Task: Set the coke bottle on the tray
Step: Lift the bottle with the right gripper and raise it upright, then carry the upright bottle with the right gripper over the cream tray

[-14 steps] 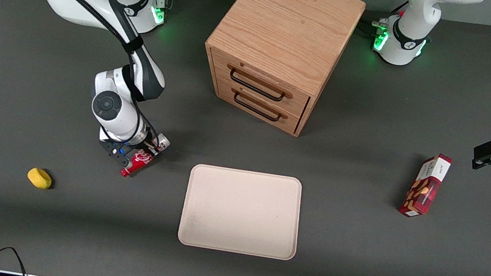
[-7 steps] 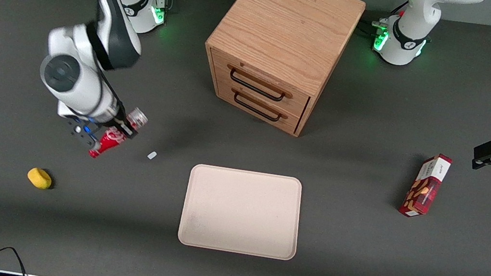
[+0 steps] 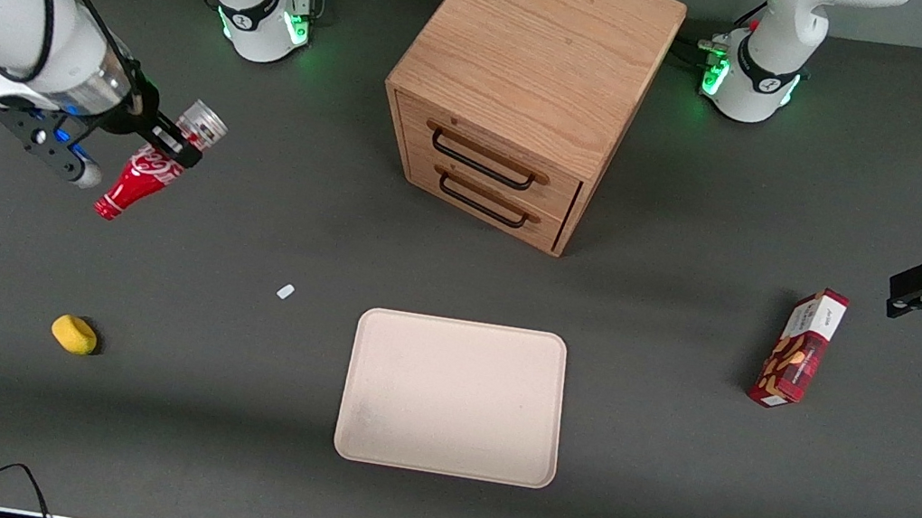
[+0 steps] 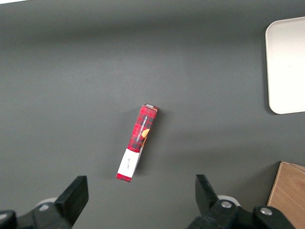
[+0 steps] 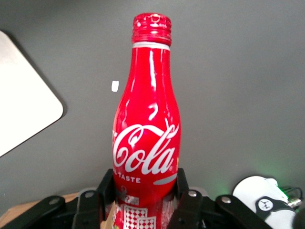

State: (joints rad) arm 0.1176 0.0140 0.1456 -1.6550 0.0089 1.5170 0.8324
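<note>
My right gripper (image 3: 158, 143) is shut on the coke bottle (image 3: 150, 169), a small red bottle with white script. It holds the bottle high above the table at the working arm's end, tilted, silver base up and red cap pointing down toward the front camera. In the right wrist view the black fingers (image 5: 187, 195) clamp the lower body of the bottle (image 5: 147, 138). The cream tray (image 3: 454, 397) lies flat on the table in front of the drawer cabinet, well away from the bottle toward the table's middle. A corner of the tray also shows in the right wrist view (image 5: 24, 109).
A wooden two-drawer cabinet (image 3: 527, 91) stands farther from the front camera than the tray. A yellow lump (image 3: 74, 334) lies near the working arm's end. A small white scrap (image 3: 285, 291) lies beside the tray. A red snack box (image 3: 800, 348) lies toward the parked arm's end.
My gripper has lifted the bottle off the table and carried it up and away from the tray, toward the working arm's end. A small white scrap is uncovered where the bottle lay.
</note>
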